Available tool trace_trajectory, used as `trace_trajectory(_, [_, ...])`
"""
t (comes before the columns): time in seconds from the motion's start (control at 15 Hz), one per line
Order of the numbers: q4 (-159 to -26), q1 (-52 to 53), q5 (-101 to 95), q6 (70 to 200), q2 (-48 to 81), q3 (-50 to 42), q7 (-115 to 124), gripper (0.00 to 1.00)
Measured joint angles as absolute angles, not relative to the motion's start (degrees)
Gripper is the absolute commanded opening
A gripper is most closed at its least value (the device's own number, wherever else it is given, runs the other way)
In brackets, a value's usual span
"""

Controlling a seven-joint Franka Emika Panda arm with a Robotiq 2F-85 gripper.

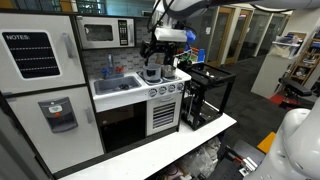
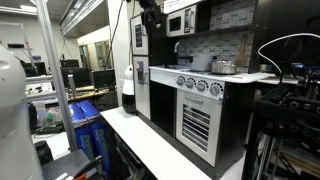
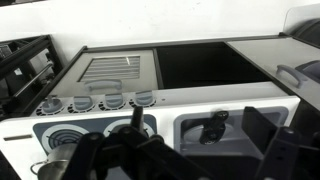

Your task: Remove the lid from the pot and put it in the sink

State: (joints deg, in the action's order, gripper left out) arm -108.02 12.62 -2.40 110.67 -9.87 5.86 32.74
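The small grey pot [image 1: 152, 72] stands on the stovetop of the white toy kitchen, to the right of the sink [image 1: 118, 86]. It also shows in an exterior view [image 2: 224, 67]. The lid is too small to tell apart from the pot. My gripper [image 1: 160, 47] hangs high above the pot, off to its side. In the wrist view, which stands upside down, the gripper [image 3: 190, 160] is open and empty. The pale sink basin [image 3: 240, 148] with a dark object in it lies between the fingers. A metal rim of the pot [image 3: 52, 167] shows at the bottom left.
A microwave [image 1: 105, 32] sits above the counter and a toy fridge [image 1: 45, 90] stands to the left. A black wire rack [image 1: 207, 95] stands next to the stove. Stove knobs [image 3: 100, 101] and the white oven door [image 3: 200, 65] face the wrist camera.
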Motion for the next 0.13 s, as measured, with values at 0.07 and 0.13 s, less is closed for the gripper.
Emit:
trace_trajectory(0.07, [-109.41,12.23,-2.53,110.55,-11.22,5.88,32.74,1.0])
trace_trajectory(0.13, [-110.52,11.91,-2.54,110.51,-12.3,5.93,32.74,1.0])
